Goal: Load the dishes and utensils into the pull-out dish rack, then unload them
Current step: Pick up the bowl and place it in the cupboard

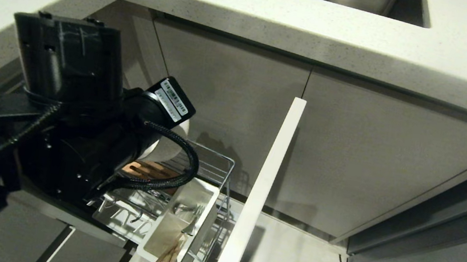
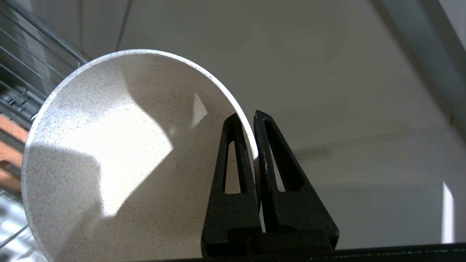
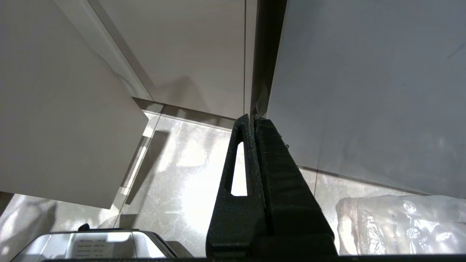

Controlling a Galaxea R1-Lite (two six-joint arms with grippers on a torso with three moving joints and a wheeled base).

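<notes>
Gripping one cream bowl by rim, left gripper clenched, lower left of head view, over pull-out dish rack. One white caddy at lower centre holds chopsticks, one spoon. Right gripper pressed closed, empty, over floor.

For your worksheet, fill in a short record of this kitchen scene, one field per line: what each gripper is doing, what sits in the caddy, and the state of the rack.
left gripper: shut on the rim of the round speckled cream-white bowl, above the rack
right gripper: shut, empty, near the floor
white rectangular utensil caddy: holds light-wood chopsticks and a shiny metal spoon
chrome wire pull-out dish rack: pulled out beneath the counter
pink plate: not visible
</notes>
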